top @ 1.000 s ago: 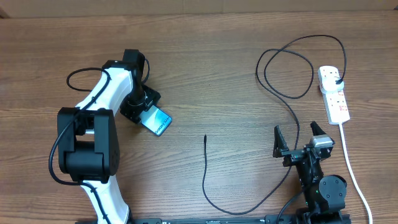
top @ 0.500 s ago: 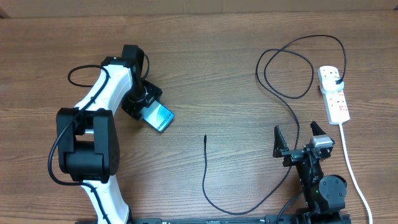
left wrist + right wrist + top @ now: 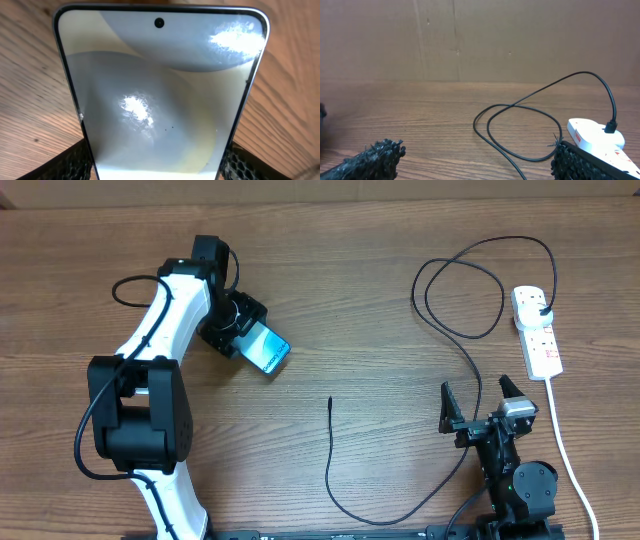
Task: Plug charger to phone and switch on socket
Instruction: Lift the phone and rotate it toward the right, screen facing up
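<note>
Two grippers in view: left gripper [image 3: 246, 337] is clamped on the phone [image 3: 267, 350] at its near end, one finger [image 3: 75, 161] on each long edge, screen up, phone sticking out ahead of the jaws; can't tell if it touches the table [image 3: 350, 290]. Right gripper [image 3: 479, 408] stands wide apart, gripping nothing, well clear of the phone. Charger [image 3: 331, 410] lies loose, w/ connector tip off to the right gripper's left, cable passing under that gripper & looping ahead of it to the plug, seated in the socket [image 3: 543, 345] ahead-right.
</note>
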